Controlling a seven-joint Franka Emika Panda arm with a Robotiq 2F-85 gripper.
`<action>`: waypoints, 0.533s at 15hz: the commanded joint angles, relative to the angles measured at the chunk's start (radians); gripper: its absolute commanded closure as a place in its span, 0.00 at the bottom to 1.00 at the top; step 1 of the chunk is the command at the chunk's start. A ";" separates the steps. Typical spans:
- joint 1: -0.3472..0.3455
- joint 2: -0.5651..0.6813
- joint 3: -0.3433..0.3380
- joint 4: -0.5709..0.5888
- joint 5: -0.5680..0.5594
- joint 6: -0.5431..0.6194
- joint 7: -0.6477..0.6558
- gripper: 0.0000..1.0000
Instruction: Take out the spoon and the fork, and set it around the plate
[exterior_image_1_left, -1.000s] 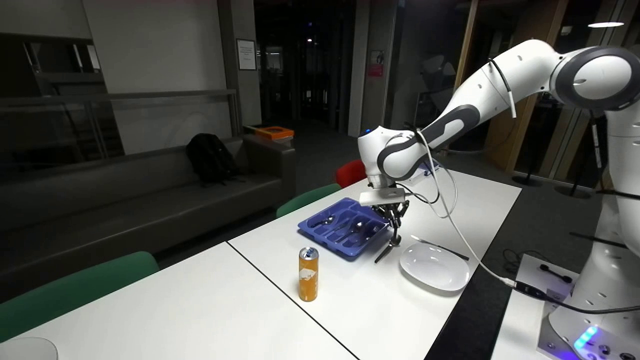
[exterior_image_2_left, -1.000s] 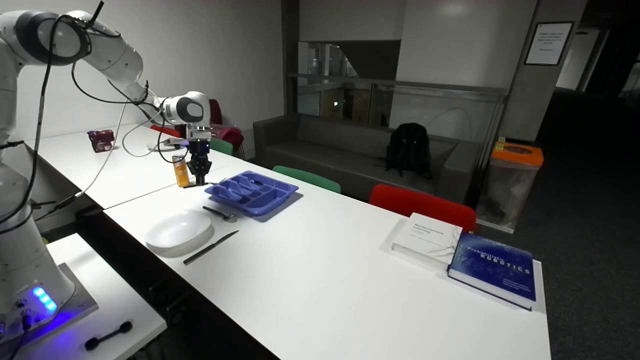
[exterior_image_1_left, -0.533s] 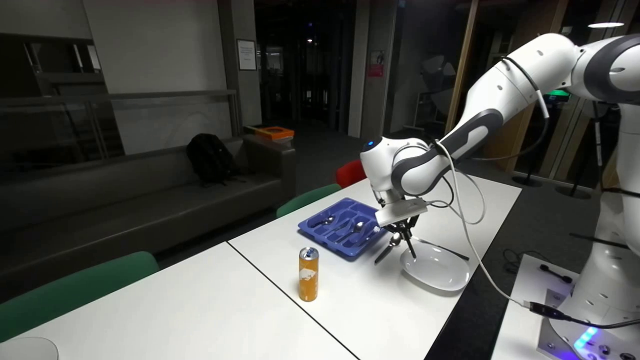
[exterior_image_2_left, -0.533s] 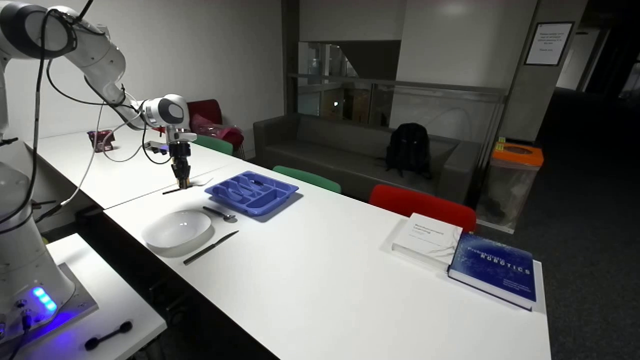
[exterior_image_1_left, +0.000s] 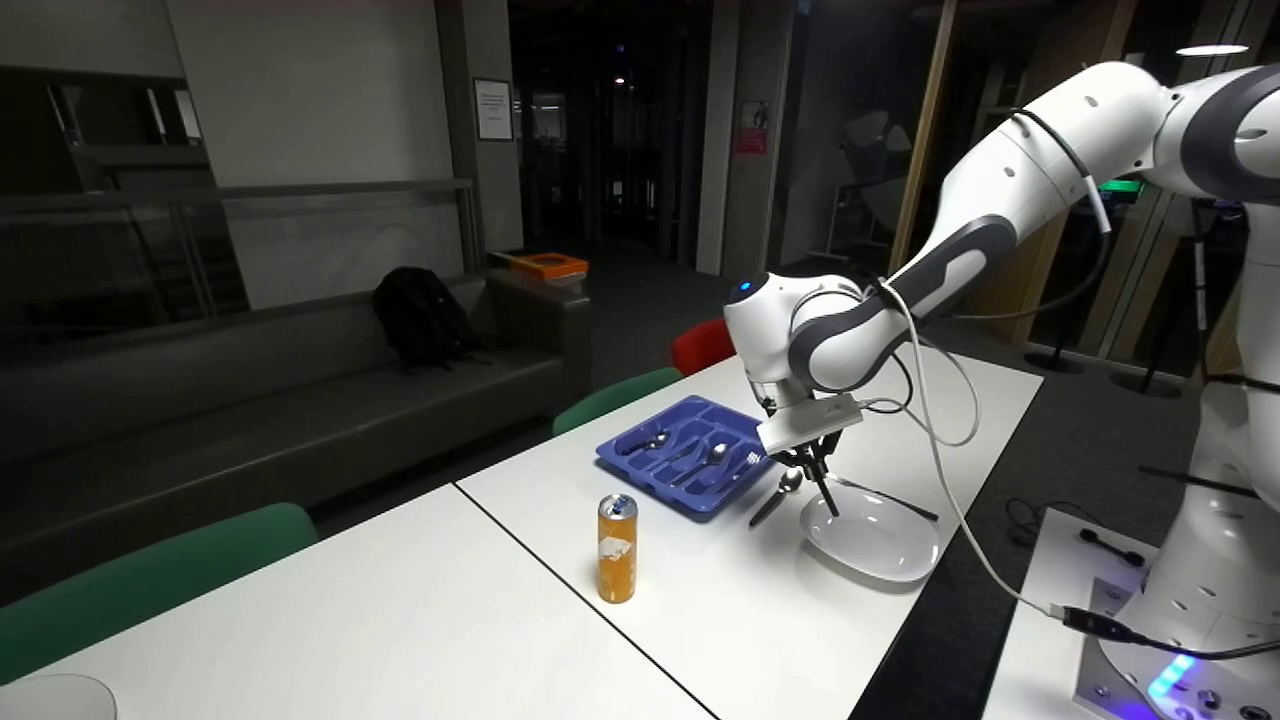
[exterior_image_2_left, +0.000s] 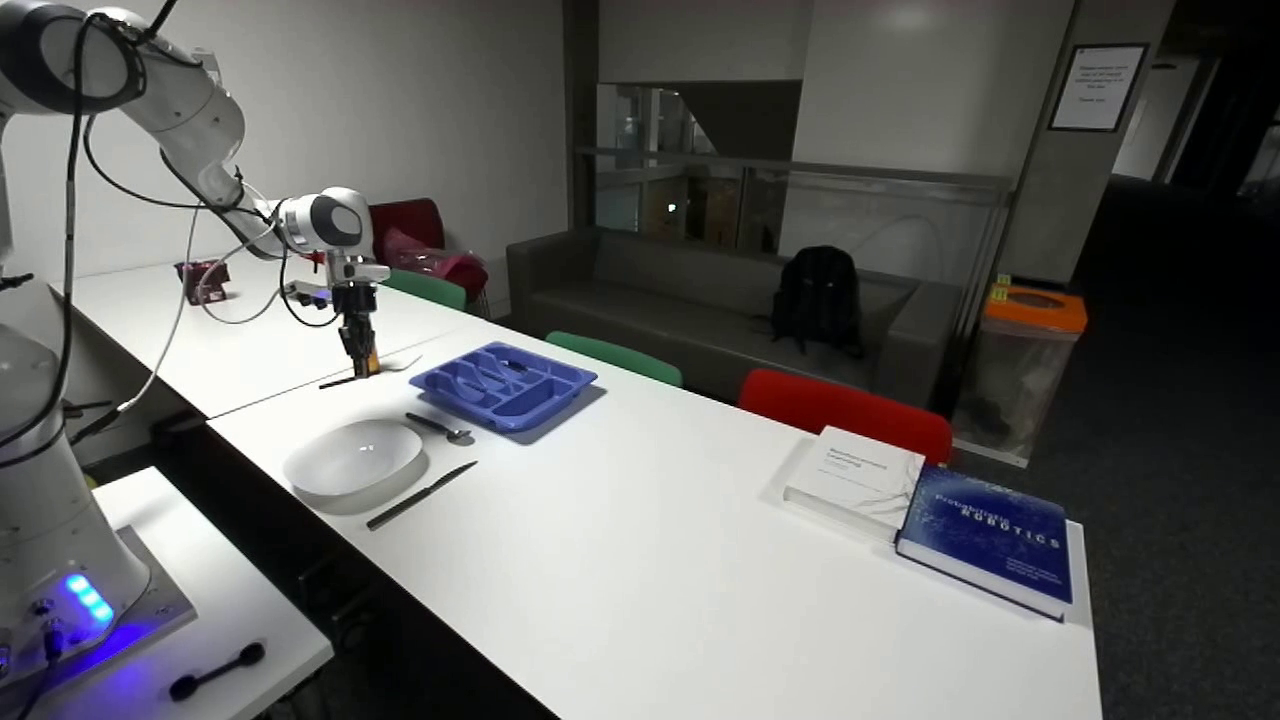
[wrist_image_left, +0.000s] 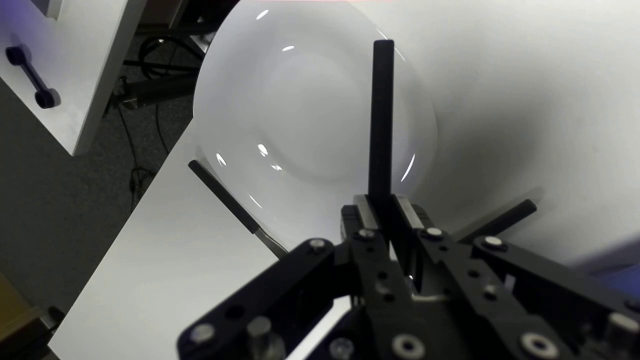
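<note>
Clamping likely fork (wrist_image_left: 381, 120), wrist view: my gripper (wrist_image_left: 386, 210) pinches its handle; plate (wrist_image_left: 310, 115) lower down.
Tray (exterior_image_1_left: 648, 482), in an exterior view: I've shifted from beside it toward plate.
Spoon (exterior_image_2_left: 436, 427), in an exterior view: between plate and tray, so only fork placing remains, I judge.

Grips a slim black utensil handle (exterior_image_1_left: 828, 498) in black fingers (exterior_image_1_left: 818, 467), slanting it down in front of the rim of a plain white round shallow plate (exterior_image_1_left: 872, 540), contact unclear. Has a black-handled metal spoon (exterior_image_1_left: 777, 495) between plate and blue rectangular cutlery tray (exterior_image_1_left: 655, 485) with metal cutlery (exterior_image_1_left: 716, 454) inside, and an upright orange metal can (exterior_image_1_left: 617, 555) apart from both on the white surface (exterior_image_1_left: 480, 600).
</note>
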 joint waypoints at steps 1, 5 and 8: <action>-0.007 0.001 0.002 -0.001 -0.006 -0.002 -0.009 0.97; -0.011 0.012 -0.002 -0.006 -0.051 -0.004 -0.069 0.97; -0.011 0.015 0.001 -0.019 -0.097 0.011 -0.170 0.97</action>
